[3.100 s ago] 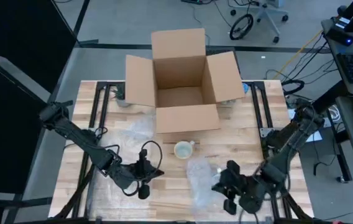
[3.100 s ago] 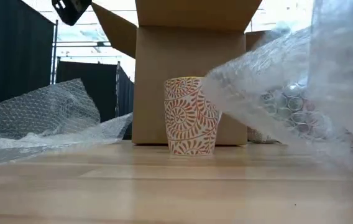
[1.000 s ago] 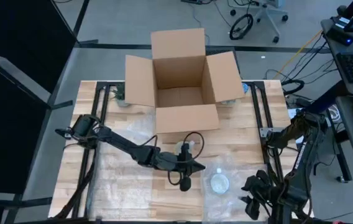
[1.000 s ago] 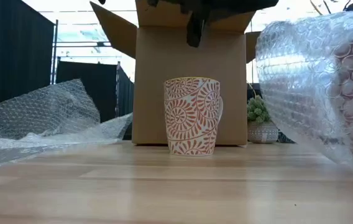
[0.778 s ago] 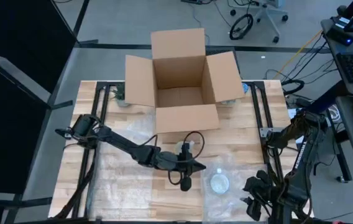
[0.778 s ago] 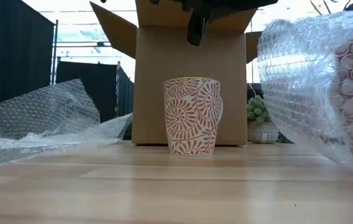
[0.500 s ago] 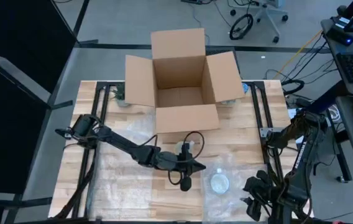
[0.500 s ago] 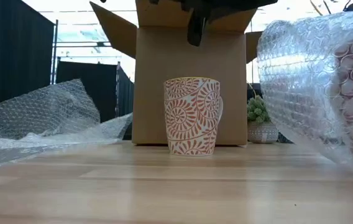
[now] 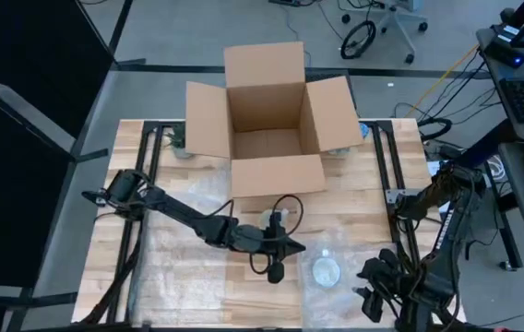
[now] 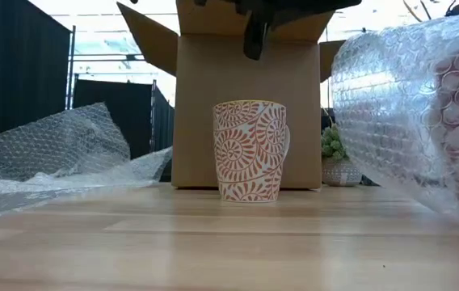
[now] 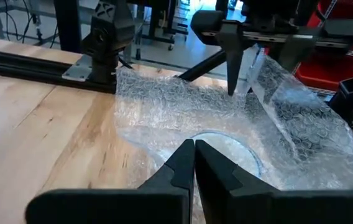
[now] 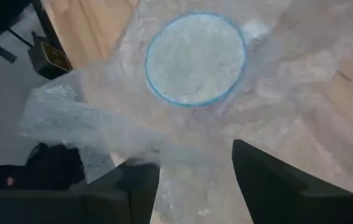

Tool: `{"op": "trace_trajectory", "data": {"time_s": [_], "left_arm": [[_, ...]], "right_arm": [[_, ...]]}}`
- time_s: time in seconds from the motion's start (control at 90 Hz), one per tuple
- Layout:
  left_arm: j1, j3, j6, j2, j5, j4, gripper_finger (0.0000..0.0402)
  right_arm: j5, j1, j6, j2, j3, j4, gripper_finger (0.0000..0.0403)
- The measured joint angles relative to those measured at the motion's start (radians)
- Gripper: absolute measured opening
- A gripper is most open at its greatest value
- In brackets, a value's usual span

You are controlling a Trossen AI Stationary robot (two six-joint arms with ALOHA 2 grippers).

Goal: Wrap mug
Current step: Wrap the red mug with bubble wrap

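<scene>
Unmoved: upright mug, rim skyward

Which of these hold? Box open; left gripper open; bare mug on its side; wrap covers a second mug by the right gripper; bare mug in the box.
1. The box is open. True.
2. The left gripper is open. False: its fingers are shut.
3. The bare mug lies on its side. False: it stands upright.
4. Wrap covers a second mug by the right gripper. True.
5. The bare mug is in the box. False: it stands on the table in front of it.
</scene>
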Motion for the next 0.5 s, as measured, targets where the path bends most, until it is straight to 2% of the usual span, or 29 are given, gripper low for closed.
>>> {"op": "trace_trajectory", "data": {"time_s": [0.356,0.5], "left_arm": [[0.0,0.0,0.002,0.0,0.0,0.0,0.0],[0.0,0.0,0.005,0.0,0.0,0.0,0.0]], "right_arm": [[-0.005,0.021,0.015,0.0,0.0,-0.026,0.0236],[-0.099,0.021,0.0,-0.011,0.0,-0.038,0.0239]]}}
